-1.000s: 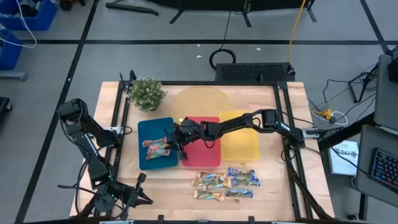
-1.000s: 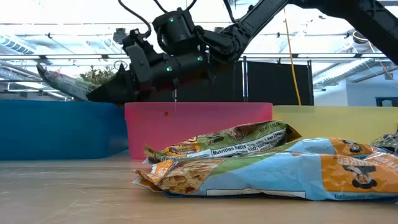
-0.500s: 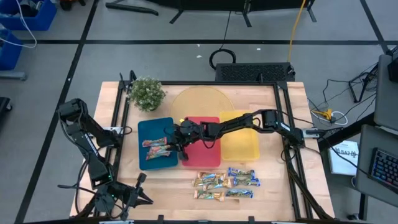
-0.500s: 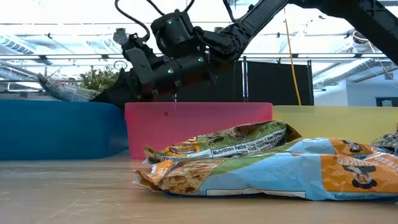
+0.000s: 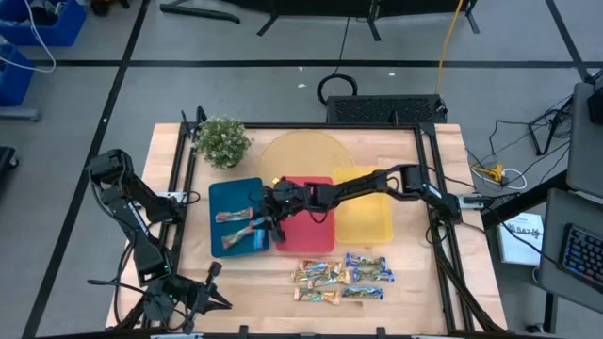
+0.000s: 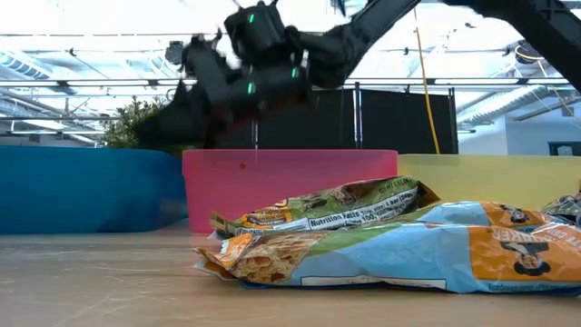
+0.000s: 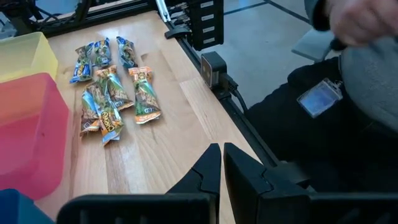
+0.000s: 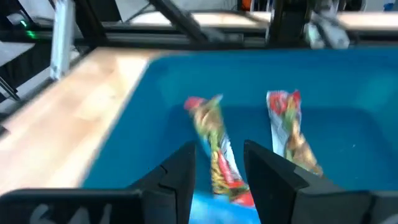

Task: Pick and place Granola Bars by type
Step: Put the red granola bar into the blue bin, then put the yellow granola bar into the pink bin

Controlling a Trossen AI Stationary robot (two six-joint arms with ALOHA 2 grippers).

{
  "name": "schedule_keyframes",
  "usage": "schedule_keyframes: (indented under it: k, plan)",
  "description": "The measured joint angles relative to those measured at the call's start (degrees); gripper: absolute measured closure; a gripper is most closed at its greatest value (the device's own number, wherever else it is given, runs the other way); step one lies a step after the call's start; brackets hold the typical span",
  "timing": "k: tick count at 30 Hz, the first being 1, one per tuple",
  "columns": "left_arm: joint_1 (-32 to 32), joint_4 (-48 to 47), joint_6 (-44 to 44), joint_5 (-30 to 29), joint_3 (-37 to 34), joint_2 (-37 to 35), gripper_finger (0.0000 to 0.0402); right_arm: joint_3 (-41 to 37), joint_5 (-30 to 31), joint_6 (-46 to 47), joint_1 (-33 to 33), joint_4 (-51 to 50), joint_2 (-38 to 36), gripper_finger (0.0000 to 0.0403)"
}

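Over the blue tray [image 5: 219, 200], at nine o'clock from the table's middle, the right gripper [image 5: 267, 215] hangs with its fingers parted and empty. Two reddish-green granola bars [image 8: 214, 146] lie inside that tray, apart from each other. The red tray [image 5: 311, 235] and yellow tray [image 5: 367, 226] sit beside it toward three o'clock. A loose pile of bars [image 5: 339, 278] rests on the wood toward five o'clock. The left gripper [image 7: 221, 163] waits at seven o'clock, its fingers nearly touching, holding nothing.
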Motion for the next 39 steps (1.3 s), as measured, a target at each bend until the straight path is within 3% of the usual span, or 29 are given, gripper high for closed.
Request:
schedule_keyframes:
  k: [3, 10, 14, 17, 21, 25, 32, 39]
  plan:
    - [0.0, 0.0, 0.0, 0.0, 0.0, 0.0, 0.0376, 0.0, 0.0, -0.4, 0.2, -4.9, -5.0, 0.0283]
    - [0.0, -0.5, -1.6, 0.0, 0.0, 0.0, 0.0376, 0.0, 0.1, -4.5, 2.2, -27.7, -20.7, 0.0313]
    - [0.0, -0.5, -1.5, 0.0, 0.0, 0.0, 0.0376, 0.1, 3.1, -6.3, 5.3, -39.5, -29.6, 0.0355]
    - [0.2, -0.5, -1.5, -1.6, 0.0, 0.0, 0.0376, -2.7, 6.6, -8.5, 8.8, -43.1, -36.0, 0.0392]
    - [1.1, -0.5, -1.5, -3.0, 0.0, 0.0, 0.0376, -11.4, 6.3, -8.5, 11.9, -39.2, -46.0, 0.0393]
    - [2.7, -0.4, -1.5, -3.0, 0.0, 0.0, 0.0376, -25.3, 6.6, -6.3, 11.8, -27.5, -57.8, 0.04]
    - [6.4, -0.5, -2.1, -3.0, 0.0, 0.0, 0.0376, -49.7, 6.7, -2.5, 6.3, -12.0, -76.4, 0.0402]
    - [9.7, -0.4, 1.4, -2.7, 0.0, 0.0, 0.0376, -64.7, 6.5, 2.1, -1.0, -6.5, -89.1, 0.0402]
